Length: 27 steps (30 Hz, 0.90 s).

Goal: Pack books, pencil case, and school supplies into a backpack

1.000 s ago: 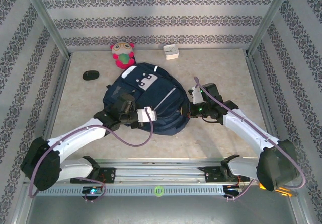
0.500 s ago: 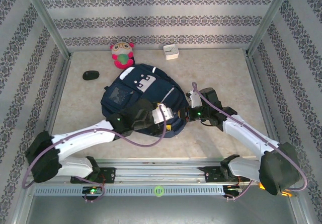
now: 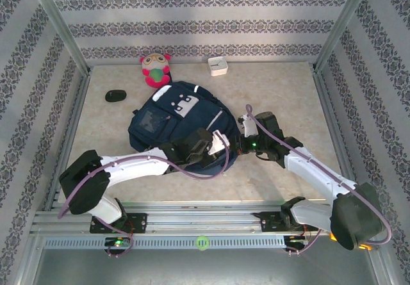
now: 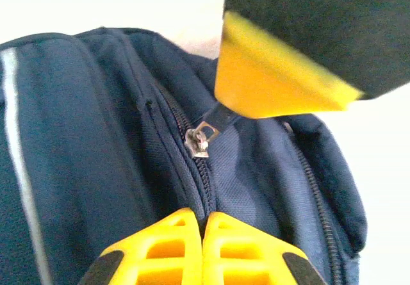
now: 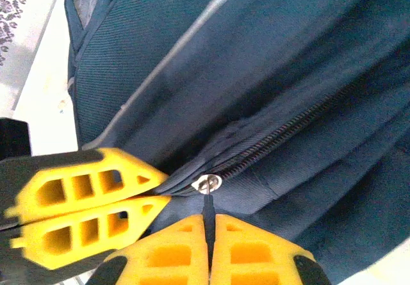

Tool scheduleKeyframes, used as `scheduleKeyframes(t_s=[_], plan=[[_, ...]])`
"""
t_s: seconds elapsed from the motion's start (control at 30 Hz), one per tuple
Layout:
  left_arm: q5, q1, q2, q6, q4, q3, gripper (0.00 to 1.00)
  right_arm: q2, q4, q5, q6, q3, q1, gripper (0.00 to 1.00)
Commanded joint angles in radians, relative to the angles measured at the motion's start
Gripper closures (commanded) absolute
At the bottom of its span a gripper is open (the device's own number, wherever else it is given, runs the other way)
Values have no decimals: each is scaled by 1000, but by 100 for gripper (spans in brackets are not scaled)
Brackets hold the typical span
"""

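Note:
The navy backpack [image 3: 168,120] lies flat in the middle of the table with its white patch toward the far wall. At its right edge both grippers meet. My right gripper [image 5: 209,219] is shut on the black zipper pull [image 5: 208,203], just below the silver slider [image 5: 208,183]. My left gripper [image 4: 202,216] is shut on a fold of backpack fabric beside the zipper [image 4: 206,182], with its yellow fingers [image 5: 83,211] pressed together. Seen from above, the left gripper [image 3: 225,145] sits just left of the right gripper [image 3: 239,145]. The books, pencil case and school supplies are hidden.
A pink and green plush toy [image 3: 156,69] and a small white box [image 3: 218,65] stand by the far wall. A black oval object [image 3: 116,95] lies at the far left. Patterned walls enclose the table on three sides.
My left arm swung right across the backpack, opened on the way, and shut on the fabric by the zipper. The right gripper stayed shut on the pull and barely moved.

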Motion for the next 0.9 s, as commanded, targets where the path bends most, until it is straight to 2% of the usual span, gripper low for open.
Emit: scheduleKeyframes(t_s=[0.0, 0.07, 0.17, 0.27, 0.33, 0.4, 0.57, 0.73, 0.77, 0.87], plan=[[222, -9, -94, 137, 13, -57, 100, -41, 27, 52, 11, -34, -32, 100], [321, -3, -153, 205, -4, -97, 100, -56, 27, 55, 19, -58, -67, 100], [374, 16, -198, 230, -56, -109, 100, -60, 25, 39, 20, -69, -99, 100], [402, 37, -239, 253, -103, -121, 100, -66, 24, 20, 15, -78, -122, 100], [414, 82, -399, 338, -251, -186, 100, -59, 50, -10, 14, -82, -127, 100], [413, 100, -452, 367, -323, -195, 100, -54, 67, -17, 23, -84, -126, 100], [348, 174, -550, 393, -452, -212, 100, -66, 114, -28, 49, -107, -94, 100], [170, 233, -579, 371, -454, -232, 97, -83, 133, -16, 65, -122, 4, 100], [159, 246, -586, 361, -466, -226, 90, -90, 137, -1, 77, -128, 22, 100], [217, 248, -613, 320, -511, -177, 51, -117, 164, 32, 113, -153, 64, 100]])
